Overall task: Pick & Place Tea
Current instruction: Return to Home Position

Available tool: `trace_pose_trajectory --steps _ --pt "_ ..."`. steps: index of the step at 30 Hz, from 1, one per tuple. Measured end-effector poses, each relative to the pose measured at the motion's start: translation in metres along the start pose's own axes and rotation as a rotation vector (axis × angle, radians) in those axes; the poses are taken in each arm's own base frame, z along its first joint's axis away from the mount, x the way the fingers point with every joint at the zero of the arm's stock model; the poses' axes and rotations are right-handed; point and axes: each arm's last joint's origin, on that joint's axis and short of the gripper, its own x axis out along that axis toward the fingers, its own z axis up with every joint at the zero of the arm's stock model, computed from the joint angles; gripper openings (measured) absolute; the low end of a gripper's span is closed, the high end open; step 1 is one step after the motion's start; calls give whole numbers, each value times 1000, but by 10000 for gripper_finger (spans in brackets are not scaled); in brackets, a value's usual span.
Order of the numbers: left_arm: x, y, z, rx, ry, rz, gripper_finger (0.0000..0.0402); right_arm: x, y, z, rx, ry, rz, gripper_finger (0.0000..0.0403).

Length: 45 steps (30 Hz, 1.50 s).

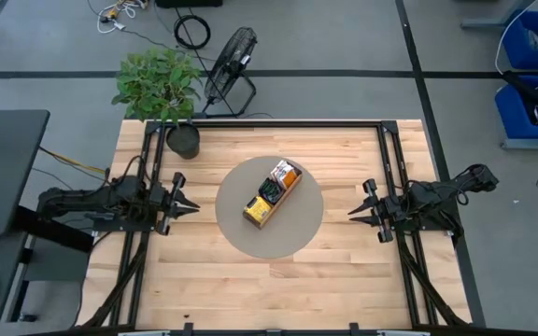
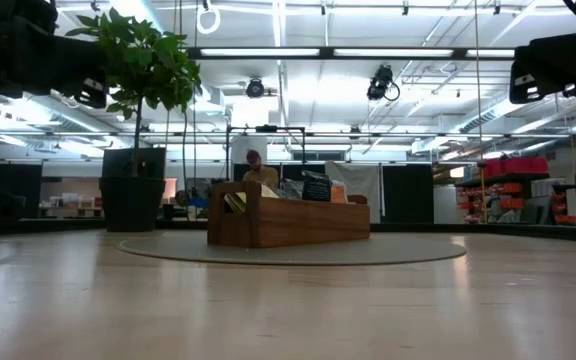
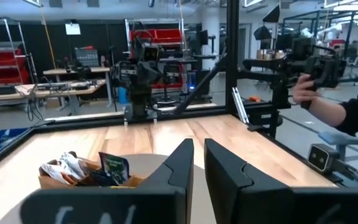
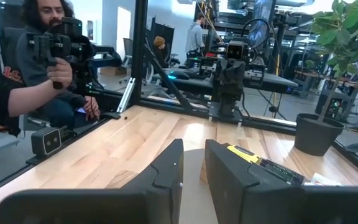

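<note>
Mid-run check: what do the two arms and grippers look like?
The left arm and right arm are black throughout, built of jointed segments. The left gripper and right gripper each carry two flat, angular black fingers, narrowing toward the tips. Faint pale markings show on one finger of the left gripper.

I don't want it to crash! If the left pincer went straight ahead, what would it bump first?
Seen from above, the left pincer points at the wooden tray holding the tea. But the low view shows the arms higher than the tray, so it may pass over and meet the right pincer instead.
</note>
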Motion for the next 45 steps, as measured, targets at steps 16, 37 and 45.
trace_pose_trajectory --steps 16,37,45 --pt "0 1 -3 -28 30 33 41 0 0 0 -164 1 -6 75" --pt "0 1 -3 -34 31 34 41 0 0 0 -157 1 -6 75" --pt "0 1 -3 -34 31 33 41 0 0 0 -157 1 -6 75"
